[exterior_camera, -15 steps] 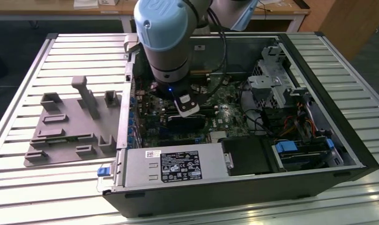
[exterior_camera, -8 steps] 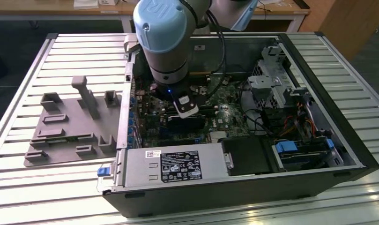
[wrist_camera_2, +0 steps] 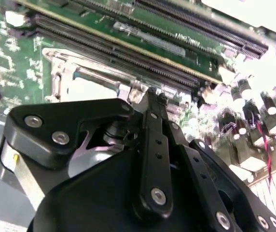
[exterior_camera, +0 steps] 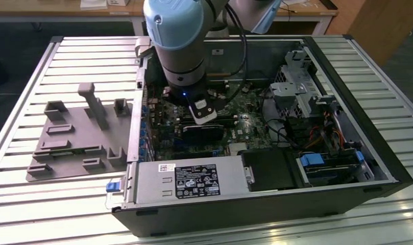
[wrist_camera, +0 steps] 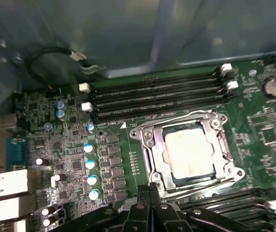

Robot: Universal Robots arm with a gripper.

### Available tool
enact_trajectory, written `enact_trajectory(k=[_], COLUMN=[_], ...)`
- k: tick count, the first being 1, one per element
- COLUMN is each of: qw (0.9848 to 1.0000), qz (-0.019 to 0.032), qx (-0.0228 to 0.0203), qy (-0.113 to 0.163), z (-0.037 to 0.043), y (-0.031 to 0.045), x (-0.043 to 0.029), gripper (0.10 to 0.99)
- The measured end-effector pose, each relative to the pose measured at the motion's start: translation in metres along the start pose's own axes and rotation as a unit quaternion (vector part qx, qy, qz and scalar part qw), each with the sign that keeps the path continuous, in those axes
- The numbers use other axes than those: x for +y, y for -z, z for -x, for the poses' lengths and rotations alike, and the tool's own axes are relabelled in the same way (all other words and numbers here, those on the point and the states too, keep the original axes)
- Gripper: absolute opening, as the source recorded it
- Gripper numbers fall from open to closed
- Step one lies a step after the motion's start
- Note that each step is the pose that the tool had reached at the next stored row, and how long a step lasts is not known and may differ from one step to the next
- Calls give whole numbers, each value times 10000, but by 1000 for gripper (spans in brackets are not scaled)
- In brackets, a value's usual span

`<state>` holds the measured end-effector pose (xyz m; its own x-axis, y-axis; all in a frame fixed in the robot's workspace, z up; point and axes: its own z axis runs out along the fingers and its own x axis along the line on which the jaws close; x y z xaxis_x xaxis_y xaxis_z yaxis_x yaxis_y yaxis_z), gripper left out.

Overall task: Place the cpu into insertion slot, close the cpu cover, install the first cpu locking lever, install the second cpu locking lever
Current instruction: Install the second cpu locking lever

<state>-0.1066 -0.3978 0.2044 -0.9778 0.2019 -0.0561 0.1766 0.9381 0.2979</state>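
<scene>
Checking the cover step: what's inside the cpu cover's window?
In the first wrist view, the cpu shows through the cpu cover. The insertion slot beneath is covered.

An open computer case [exterior_camera: 261, 168] lies on the table [exterior_camera: 29, 76]. A fixture plate [exterior_camera: 77, 138] sits on the table just beside the case, on the exterior view's left. Inside the case, the arm reaches down over the motherboard [exterior_camera: 244, 127]. In the first wrist view the cpu [wrist_camera: 188, 150] lies in the insertion slot [wrist_camera: 159, 157], the cpu cover [wrist_camera: 215, 123] framing it, with memory slots [wrist_camera: 157, 94] running alongside the socket. The hand [wrist_camera: 149, 187] hangs just beside the socket's edge.
</scene>
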Motion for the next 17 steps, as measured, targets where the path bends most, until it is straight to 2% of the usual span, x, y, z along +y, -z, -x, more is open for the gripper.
enact_trajectory(k=[5, 10, 17], qw=[10000, 9999, 9999], qz=[-14, -110, -132], qx=[-9, -38, -52], qy=[1, -29, -59], z=[5, 64, 237], y=[112, 115, 95], x=[45, 59, 90], gripper=[102, 102, 102])
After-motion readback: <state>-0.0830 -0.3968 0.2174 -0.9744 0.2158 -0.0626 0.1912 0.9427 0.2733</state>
